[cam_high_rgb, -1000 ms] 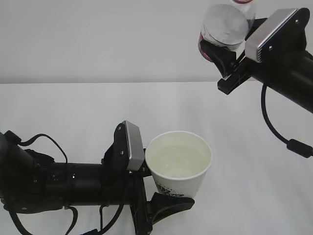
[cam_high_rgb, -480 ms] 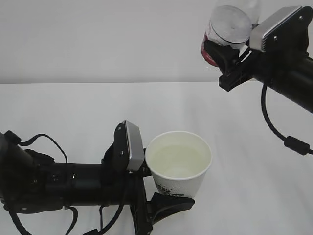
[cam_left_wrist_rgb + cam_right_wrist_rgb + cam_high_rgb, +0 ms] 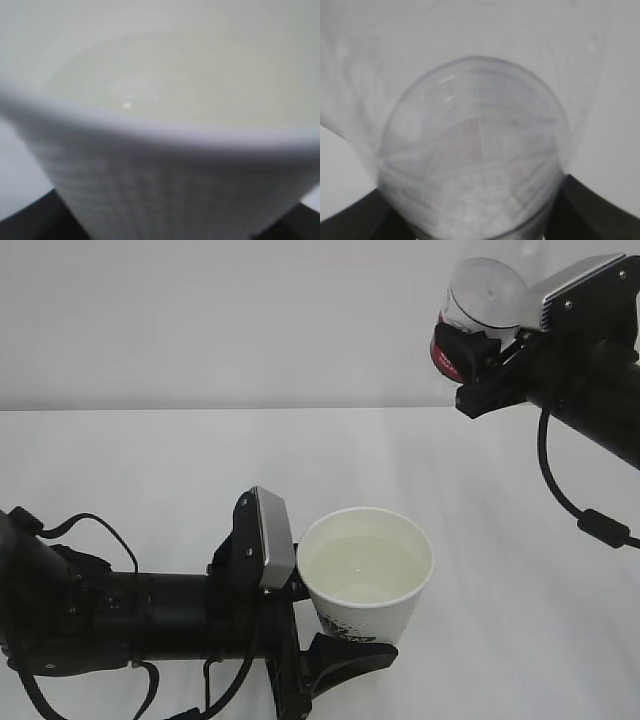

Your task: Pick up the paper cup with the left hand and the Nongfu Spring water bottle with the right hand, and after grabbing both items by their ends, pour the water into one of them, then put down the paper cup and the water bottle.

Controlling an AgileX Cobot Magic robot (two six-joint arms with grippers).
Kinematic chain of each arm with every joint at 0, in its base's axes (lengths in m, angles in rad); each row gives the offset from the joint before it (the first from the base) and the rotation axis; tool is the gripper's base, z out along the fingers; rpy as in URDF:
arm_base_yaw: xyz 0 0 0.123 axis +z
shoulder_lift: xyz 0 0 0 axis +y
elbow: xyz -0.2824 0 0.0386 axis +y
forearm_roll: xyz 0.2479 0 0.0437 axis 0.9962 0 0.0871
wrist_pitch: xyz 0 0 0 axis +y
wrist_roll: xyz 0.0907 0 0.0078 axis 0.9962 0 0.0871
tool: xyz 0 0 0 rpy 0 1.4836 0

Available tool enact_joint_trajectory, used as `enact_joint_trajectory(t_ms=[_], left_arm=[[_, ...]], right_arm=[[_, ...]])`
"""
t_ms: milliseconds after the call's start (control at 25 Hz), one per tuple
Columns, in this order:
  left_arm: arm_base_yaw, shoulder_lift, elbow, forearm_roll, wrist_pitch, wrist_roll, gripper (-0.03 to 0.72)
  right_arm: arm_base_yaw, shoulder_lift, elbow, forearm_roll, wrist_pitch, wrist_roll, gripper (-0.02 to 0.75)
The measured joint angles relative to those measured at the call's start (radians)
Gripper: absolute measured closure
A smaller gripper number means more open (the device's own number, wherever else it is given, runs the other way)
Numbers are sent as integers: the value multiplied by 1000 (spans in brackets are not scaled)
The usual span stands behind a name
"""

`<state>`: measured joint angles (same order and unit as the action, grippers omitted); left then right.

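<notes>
A plain white table [image 3: 130, 470] fills the lower part of the exterior view, with a bare pale wall behind it and nothing else on the surface.

Nearest the camera, at about 7 o'clock, the left hand [image 3: 330, 640] reaches in from the left edge, its black fingers pressed against the lower wall of the paper cup [image 3: 366, 585] and holding it upright. The cup sits near 6 o'clock and is filled most of the way with water [image 3: 362, 568], which lies flat and calm. The left wrist view shows the same thing close up: the cup's textured wall [image 3: 165, 190] and the level liquid [image 3: 175, 75] just under the rim.

Farther back and high up, at about 1 o'clock, the right hand [image 3: 478, 365] grips the bottle [image 3: 480, 310] by its lower end. The round water surface inside it faces the camera, and the long axis points upward, with the neck out of frame. The right wrist view shows the bottle's clear side and the water surface inside it, between two dark fingers [image 3: 355, 222].

The bottle lies up and toward 1 o'clock from the cup, well apart and no longer over its mouth. Pouring looks finished; judging from this, what remains is setting both down, and the cup, held lower, has the shorter trip, but being so full it needs a level descent
</notes>
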<state>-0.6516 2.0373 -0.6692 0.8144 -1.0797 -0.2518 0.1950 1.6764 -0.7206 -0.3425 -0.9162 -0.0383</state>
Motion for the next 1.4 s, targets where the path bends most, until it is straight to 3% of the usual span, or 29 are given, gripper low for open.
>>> enact_joint_trajectory(t_ms=[1400], left_arm=[[0,0,0,0,0,0,142]], right_arm=[[0,0,0,290,230,-25,262]])
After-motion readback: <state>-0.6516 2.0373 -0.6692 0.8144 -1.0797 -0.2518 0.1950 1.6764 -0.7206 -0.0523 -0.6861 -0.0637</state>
